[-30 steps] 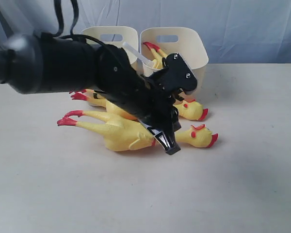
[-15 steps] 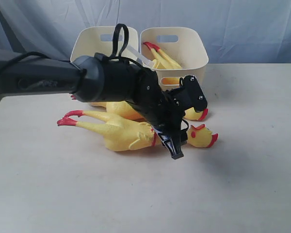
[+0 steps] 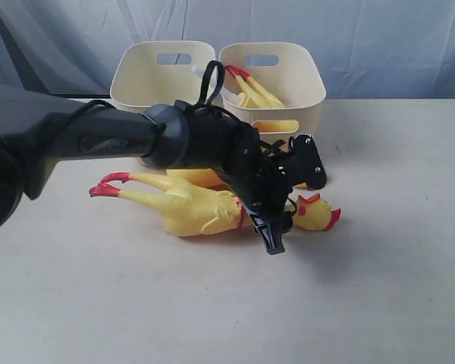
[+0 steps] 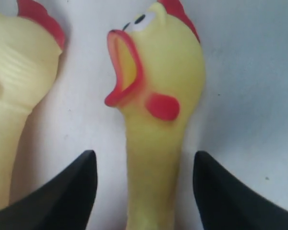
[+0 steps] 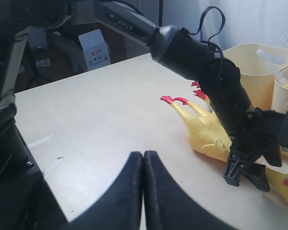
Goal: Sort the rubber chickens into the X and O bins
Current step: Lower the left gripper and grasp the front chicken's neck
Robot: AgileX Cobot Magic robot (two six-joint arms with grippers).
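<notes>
step: grasp front chicken [image 3: 183,209] on desk [image 3: 364,303] | left jaws wide, astride its neck | right jaws pressed together, empty | next: close, lift

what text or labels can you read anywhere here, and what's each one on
"PiPER", as best it reads: white letters on the left arm, seen in the right wrist view.
Embossed mark on that arm, exterior view: too faint to read.
White box beyond the table: black print, too small to read.
Bins: no X or O shows from these views.
</notes>
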